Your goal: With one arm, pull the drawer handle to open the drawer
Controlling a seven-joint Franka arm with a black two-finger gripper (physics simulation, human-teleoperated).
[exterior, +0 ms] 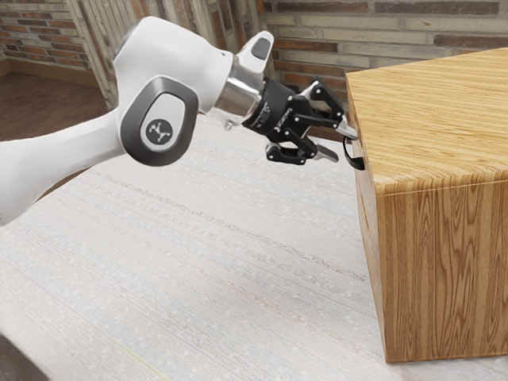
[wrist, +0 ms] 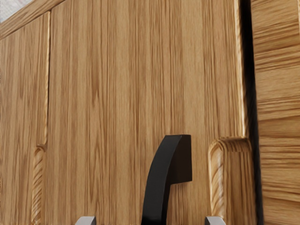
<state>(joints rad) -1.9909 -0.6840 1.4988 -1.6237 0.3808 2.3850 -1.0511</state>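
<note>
Straddling the black curved drawer handle (exterior: 355, 155), the black two-finger claw (exterior: 340, 141) stands well open and has hold of nothing. In the wrist view its two silver fingertips (wrist: 212, 221) sit on either side of the handle, with bare wood showing between each tip and the bar. The handle juts from the wood-grain drawer front (wrist: 140, 93), high on the face of the light oak box-shaped cabinet (exterior: 436, 198) that looks toward the arm. The cabinet stands on the pale whitish desk (exterior: 198, 262) at the exterior view's right. The drawer front looks flush with the cabinet face, with only a thin dark seam along one edge, so I judge the drawer shut and the pull not yet begun.

The step in hand, as I read it, is taking the grip. To do it well, the claw probably wants to go a little deeper first, so that more than the very tips pass the bar. It should then close squarely until both fingers bear on the handle from opposite sides. The bar lies roughly midway between the tips, which should let the fingers meet it evenly without nudging the hand sideways.

Once the grip is firm, the pull should run straight out from the drawer front, toward the exterior view's left, with the wrist kept level. A slanted or jerky pull could let the smooth curved bar slide out of the fingers or bind the drawer in its opening, so a steady, even draw seems the safer choice.
</note>
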